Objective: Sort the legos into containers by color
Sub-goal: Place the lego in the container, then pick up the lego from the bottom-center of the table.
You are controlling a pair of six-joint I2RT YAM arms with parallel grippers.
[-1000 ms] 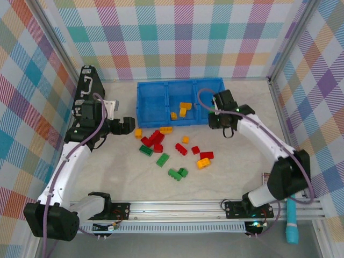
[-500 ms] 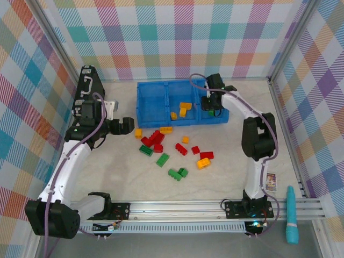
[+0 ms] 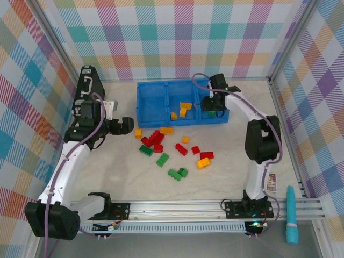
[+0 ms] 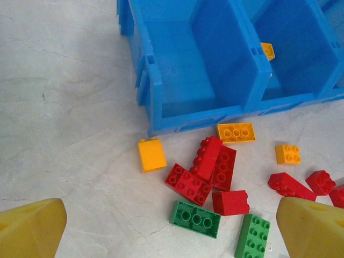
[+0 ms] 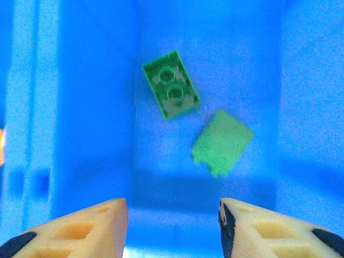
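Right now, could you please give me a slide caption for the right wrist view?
Right gripper open over a blue bin compartment with two green bricks, one blurred.

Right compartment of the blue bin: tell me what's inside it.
The wrist view shows a green brick, underside up, and a blurred green brick in the compartment. From above, the right gripper covers much of it, hiding its floor there.

Black case (image 3: 88,86), teal cylinder (image 3: 291,219)
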